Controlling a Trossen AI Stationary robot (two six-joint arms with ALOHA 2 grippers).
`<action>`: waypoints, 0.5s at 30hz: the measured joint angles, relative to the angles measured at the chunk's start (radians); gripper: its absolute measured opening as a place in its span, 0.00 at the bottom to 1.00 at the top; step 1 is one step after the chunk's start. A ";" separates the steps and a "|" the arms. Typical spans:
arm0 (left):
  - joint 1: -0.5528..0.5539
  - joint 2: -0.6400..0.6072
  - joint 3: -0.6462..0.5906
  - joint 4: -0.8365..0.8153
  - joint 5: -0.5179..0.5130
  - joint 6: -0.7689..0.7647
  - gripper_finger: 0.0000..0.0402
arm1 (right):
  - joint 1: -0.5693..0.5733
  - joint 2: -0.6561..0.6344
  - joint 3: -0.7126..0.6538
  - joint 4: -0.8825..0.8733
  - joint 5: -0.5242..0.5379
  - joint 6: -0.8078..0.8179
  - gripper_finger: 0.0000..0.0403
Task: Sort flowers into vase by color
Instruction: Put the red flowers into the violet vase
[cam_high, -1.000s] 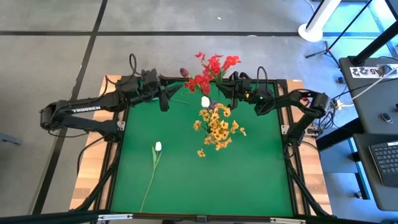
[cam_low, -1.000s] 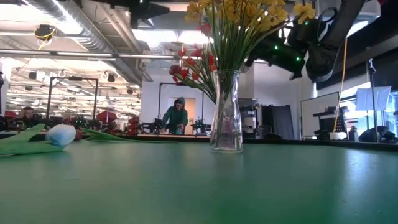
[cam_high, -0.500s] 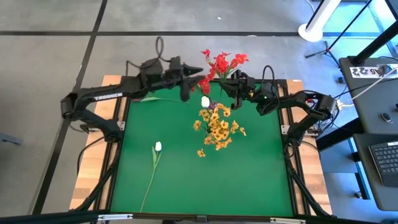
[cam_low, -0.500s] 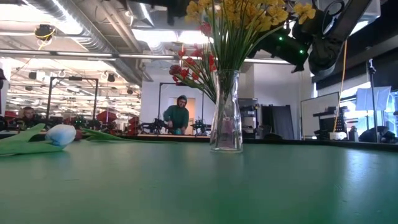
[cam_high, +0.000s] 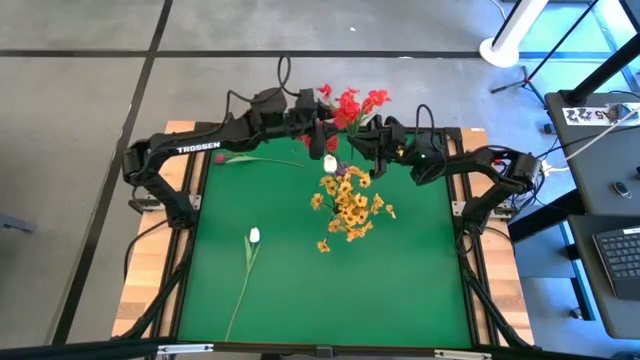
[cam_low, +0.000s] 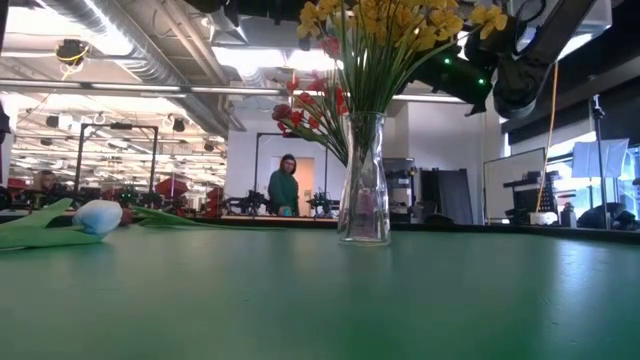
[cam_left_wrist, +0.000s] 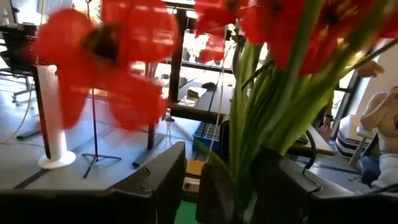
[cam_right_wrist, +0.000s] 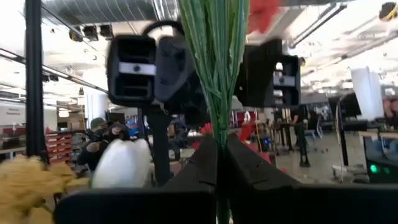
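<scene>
Two arms meet over the far edge of the table, at twelve o'clock from the vase of yellow flowers. The right gripper is clamped shut on the green stems of the red bunch, holding it upright in the air. The left gripper faces it from nine o'clock, its fingers spread either side of the same stems, not closed on them. This looks like a handover. To do it well, the left fingers should probably close squarely on the stems clear of the right fingertips, and the right should let go only once that grip is firm, or the bunch may slip or splay. One white tulip lies at seven o'clock from the vase; another white bud shows just behind the yellow blooms. A pink bud lies on the far left.
</scene>
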 joint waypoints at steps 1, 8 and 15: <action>0.000 0.001 0.001 -0.001 0.000 0.000 0.44 | 0.003 0.000 0.008 -0.020 0.000 -0.002 0.03; 0.000 0.000 0.002 -0.004 0.000 0.000 0.42 | 0.016 0.000 0.057 -0.098 -0.024 -0.027 0.03; 0.000 0.000 0.002 -0.010 0.000 0.000 0.20 | 0.014 0.000 0.061 -0.106 -0.020 -0.027 0.04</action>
